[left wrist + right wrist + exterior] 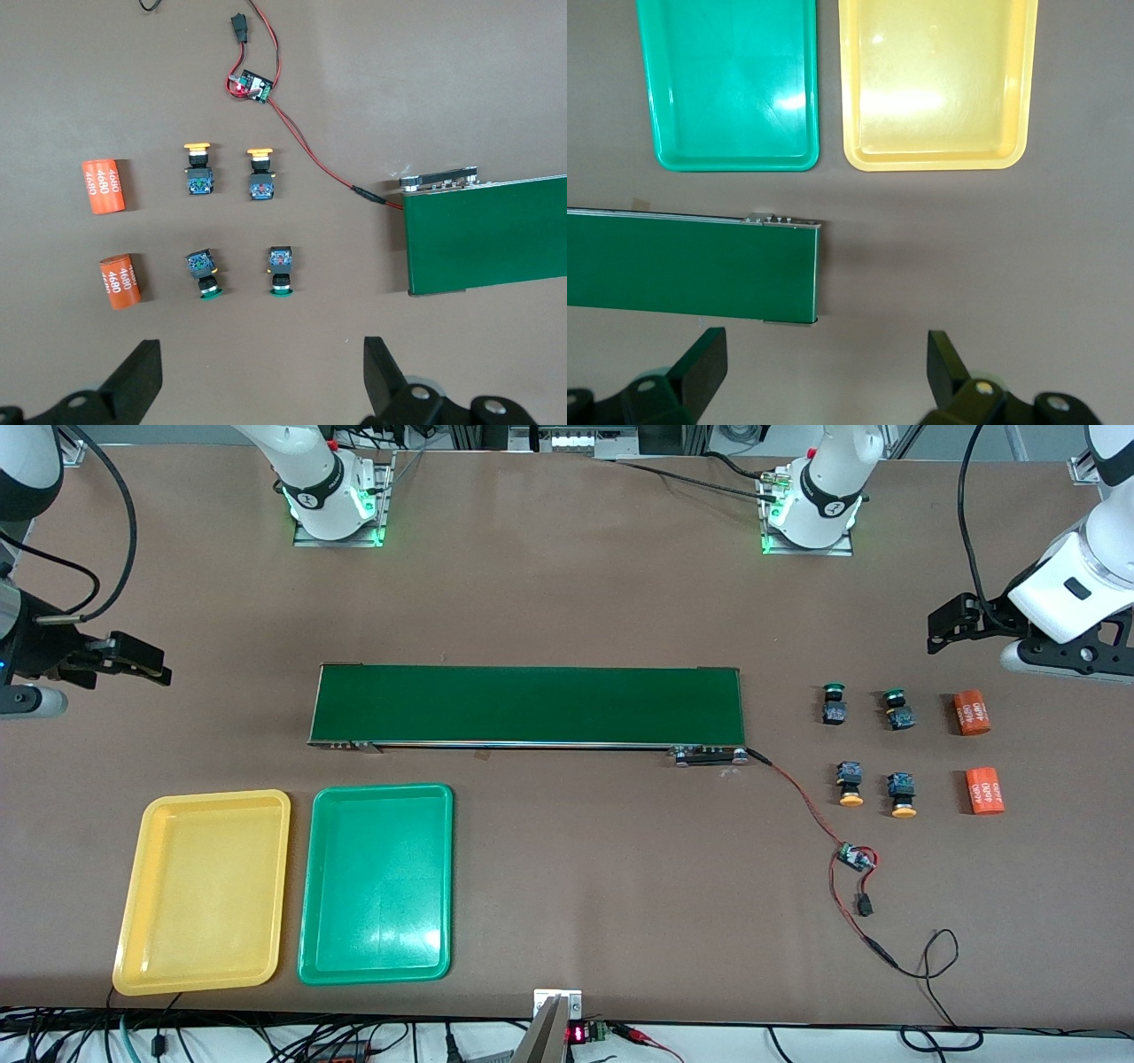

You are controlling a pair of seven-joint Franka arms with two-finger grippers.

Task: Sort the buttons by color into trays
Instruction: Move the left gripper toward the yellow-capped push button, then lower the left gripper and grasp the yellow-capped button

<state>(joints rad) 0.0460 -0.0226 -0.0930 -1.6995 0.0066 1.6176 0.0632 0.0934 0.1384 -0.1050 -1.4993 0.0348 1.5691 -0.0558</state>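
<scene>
**Four buttons laid out, both trays bare**

Each orange cylinder [107,187] reads "4680" in white, as best I can make out. The green-capped buttons [834,703] and yellow-capped buttons [850,784] sit beside them at the left arm's end of the desk [567,602]. The left claw [261,372] hangs wide above them. The right claw [824,367] gapes wide over the conveyor belt's [527,704] end, near the yellow tray [133,921] and green tray [310,921].
</scene>
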